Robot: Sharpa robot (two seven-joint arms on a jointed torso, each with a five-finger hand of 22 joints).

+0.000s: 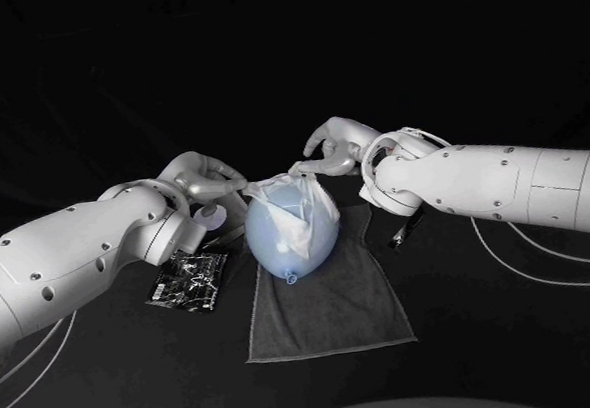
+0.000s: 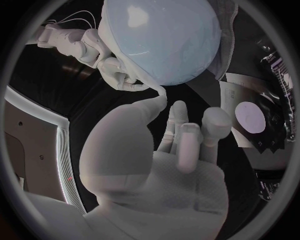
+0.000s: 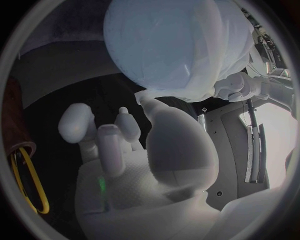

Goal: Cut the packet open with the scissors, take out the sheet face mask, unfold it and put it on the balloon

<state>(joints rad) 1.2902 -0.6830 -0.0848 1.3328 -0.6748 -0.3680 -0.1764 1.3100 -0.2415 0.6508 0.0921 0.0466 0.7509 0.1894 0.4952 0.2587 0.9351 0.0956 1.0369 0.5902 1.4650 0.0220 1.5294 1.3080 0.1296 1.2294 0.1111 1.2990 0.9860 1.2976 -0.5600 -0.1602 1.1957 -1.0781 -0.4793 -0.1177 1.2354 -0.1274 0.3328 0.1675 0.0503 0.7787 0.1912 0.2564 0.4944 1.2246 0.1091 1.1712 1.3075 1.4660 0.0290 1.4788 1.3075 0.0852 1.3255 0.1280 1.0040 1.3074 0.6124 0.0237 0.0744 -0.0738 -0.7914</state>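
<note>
A pale blue balloon (image 1: 293, 232) lies on a grey towel (image 1: 326, 306) at the table's middle. A thin white sheet mask (image 1: 304, 201) is draped over the balloon's upper part. My left hand (image 1: 214, 184) pinches the mask's edge at the top left, and my right hand (image 1: 331, 147) pinches it at the top right. In the left wrist view the thumb and a finger of the left hand (image 2: 164, 131) hold a mask corner (image 2: 157, 95) under the balloon (image 2: 162, 40). In the right wrist view the right hand (image 3: 150, 140) holds the mask edge (image 3: 145, 95) by the balloon (image 3: 175, 47).
The black cut packet (image 1: 188, 279) lies on the table left of the towel, under my left forearm. A dark thin object (image 1: 400, 235), possibly the scissors, lies right of the towel under my right wrist. White cables trail off both arms.
</note>
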